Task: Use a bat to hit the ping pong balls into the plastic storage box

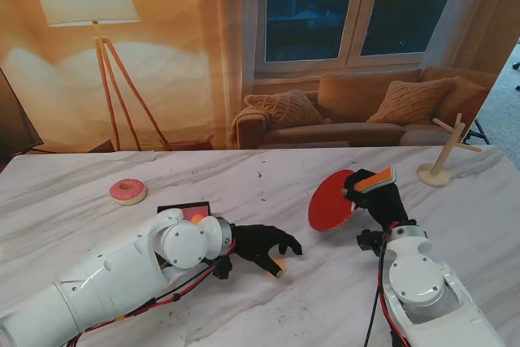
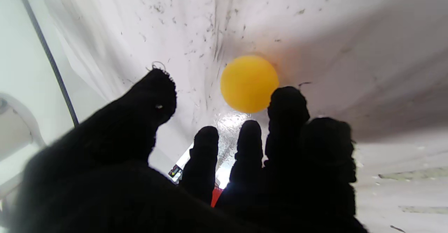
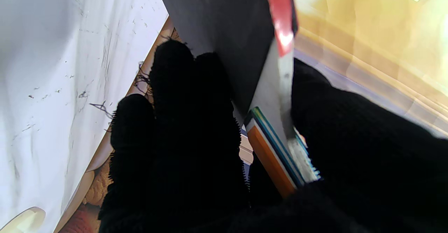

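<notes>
From the stand's view, the bat (image 1: pixel 331 201) shows a round red face and an orange-tipped handle, held up off the marble table (image 1: pixel 268 176) on the right side; the right hand (image 1: pixel 375 197), in a black glove, is wrapped around the handle with the red face turned toward the left. The left hand (image 1: pixel 262 246), also gloved in black, lies low over the table nearer to me, fingers spread and reaching right, and a small orange ping pong ball (image 1: pixel 278 266) shows just at its fingertips. A pink doughnut (image 1: pixel 128 192) sits well apart on the left, a small dark box with a red top (image 1: pixel 184 211) lies just behind the left forearm, and a wooden stand (image 1: pixel 443 154) is at the far right. In the left wrist view, the ball (image 2: pixel 249 83) is a smooth, matte yellow-orange sphere resting on the scuffed white table top; the fingers (image 2: pixel 286 115) are parted and hold nothing, with one fingertip just beside the ball, though I cannot tell whether it touches. In the right wrist view, the bat (image 3: pixel 245 44) appears as a dark face with a red edge, and its striped orange, white and teal handle (image 3: pixel 276 149) is clamped between the fingers (image 3: pixel 175 96) on one side and the thumb on the other.
</notes>
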Available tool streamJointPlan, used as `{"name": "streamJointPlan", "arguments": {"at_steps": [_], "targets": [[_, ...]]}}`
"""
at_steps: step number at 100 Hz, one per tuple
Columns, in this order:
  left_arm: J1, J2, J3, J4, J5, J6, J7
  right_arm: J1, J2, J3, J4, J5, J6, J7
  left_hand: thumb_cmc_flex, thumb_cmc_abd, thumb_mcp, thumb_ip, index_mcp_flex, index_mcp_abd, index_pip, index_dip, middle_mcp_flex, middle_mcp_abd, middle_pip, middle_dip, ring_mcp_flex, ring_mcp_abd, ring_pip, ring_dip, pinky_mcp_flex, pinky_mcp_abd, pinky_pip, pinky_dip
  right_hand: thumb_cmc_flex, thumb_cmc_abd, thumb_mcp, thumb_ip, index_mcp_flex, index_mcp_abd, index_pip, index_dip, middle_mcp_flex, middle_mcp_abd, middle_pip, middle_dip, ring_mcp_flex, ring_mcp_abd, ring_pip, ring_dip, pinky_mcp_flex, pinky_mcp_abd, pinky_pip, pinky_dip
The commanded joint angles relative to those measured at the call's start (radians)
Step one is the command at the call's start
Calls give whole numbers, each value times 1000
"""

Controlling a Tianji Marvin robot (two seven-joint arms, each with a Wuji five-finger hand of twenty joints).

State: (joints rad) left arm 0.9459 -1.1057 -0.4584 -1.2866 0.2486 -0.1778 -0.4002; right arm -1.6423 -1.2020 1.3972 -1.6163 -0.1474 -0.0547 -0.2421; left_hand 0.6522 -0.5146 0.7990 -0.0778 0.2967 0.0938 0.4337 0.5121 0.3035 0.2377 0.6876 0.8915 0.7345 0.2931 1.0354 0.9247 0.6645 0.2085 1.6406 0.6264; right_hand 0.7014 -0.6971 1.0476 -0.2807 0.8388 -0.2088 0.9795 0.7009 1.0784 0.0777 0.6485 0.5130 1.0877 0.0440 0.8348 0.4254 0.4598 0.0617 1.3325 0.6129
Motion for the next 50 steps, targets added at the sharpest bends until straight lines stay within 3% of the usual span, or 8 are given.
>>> {"name": "streamJointPlan", "arguments": {"at_steps": [1, 20, 25, 29, 50], "targets": [[0, -11, 2, 15, 8, -9, 1, -4, -3, 1, -7, 4, 9, 16, -32, -35, 36, -22, -33, -22, 74, 51, 45, 7, 34, 32, 46, 60, 14, -19, 48, -177, 58, -29, 150, 98, 175, 35, 212, -4, 148, 38, 51, -218, 33, -11, -67, -82, -21, -12, -14, -21, 18, 10], [-5, -20, 20, 37, 21, -24, 25, -4, -3, 1, -8, 9, 11, 20, 20, -50, 110, -6, 20, -16, 326, 228, 18, 19, 26, 28, 32, 69, -14, -43, 45, -167, 40, -49, 150, 97, 175, 35, 213, -4, 148, 37, 52, -212, 33, -10, -67, -80, -21, -12, -14, -21, 18, 10], [-6, -21, 24, 40, 31, -29, 32, -4, -3, 1, -8, 10, 9, 20, 27, -55, 133, -1, 35, -12, 365, 256, 11, 21, 23, 24, 31, 75, -22, -47, 47, -170, 32, -53, 150, 97, 175, 35, 213, -4, 148, 37, 52, -212, 32, -11, -67, -81, -21, -12, -15, -21, 18, 10], [-6, -23, 26, 43, 39, -33, 40, -3, -3, 1, -8, 10, 8, 20, 34, -58, 151, 2, 46, -10, 394, 277, 6, 21, 22, 22, 42, 49, -27, -56, 57, -176, 20, -61, 150, 97, 175, 35, 213, -4, 148, 37, 52, -215, 32, -10, -68, -80, -21, -12, -15, -22, 17, 10], [-19, -33, 51, 72, 47, -34, 53, -2, -3, 2, -3, 10, -2, 18, 44, -80, 197, 7, 55, 17, 483, 347, -5, 28, 62, 49, 45, 44, -40, -75, 66, -181, 15, -77, 150, 97, 175, 35, 213, -4, 148, 36, 53, -215, 32, -10, -68, -80, -21, -11, -16, -21, 17, 11]]}}
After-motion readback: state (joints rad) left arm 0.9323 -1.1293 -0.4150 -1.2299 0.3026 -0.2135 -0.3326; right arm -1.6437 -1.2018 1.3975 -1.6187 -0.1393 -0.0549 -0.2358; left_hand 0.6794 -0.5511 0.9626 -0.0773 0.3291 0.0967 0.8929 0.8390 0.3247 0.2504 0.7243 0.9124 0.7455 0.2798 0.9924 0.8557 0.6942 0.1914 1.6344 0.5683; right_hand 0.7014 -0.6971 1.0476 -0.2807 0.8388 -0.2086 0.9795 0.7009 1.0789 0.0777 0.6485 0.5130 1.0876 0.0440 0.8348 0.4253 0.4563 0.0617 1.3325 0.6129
